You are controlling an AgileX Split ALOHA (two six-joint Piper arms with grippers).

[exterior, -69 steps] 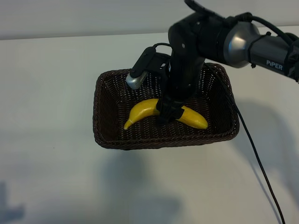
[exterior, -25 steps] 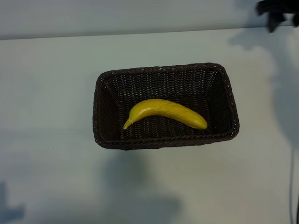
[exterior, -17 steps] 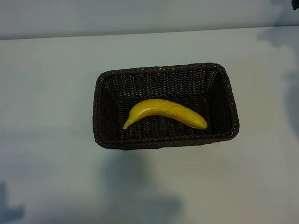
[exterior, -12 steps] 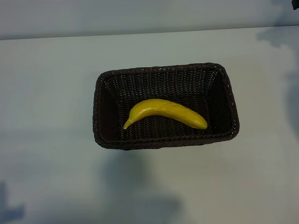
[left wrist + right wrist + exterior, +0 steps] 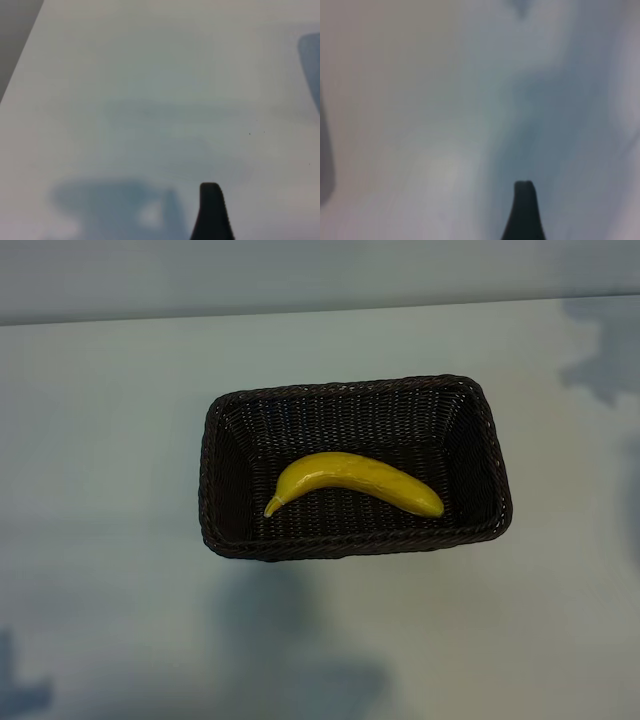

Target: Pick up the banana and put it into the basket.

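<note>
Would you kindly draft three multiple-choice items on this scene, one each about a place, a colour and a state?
1. Where is the banana?
A. On the table beside the basket
B. On the basket floor
C. In a gripper

2. What colour is the basket?
A. Dark brown
B. White
C. Green

3. How does the banana lie?
A. Standing upright
B. Flat, untouched
C. Propped over the rim

Key: 1 B, the banana lies within the basket walls. 2 A, its wicker is dark brown. 3 B, it lies flat, with no arm near it.

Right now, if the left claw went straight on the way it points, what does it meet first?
Probably just the bare white tabletop; its wrist view shows only that ahead of the one visible dark claw finger, though depth is unclear.
</note>
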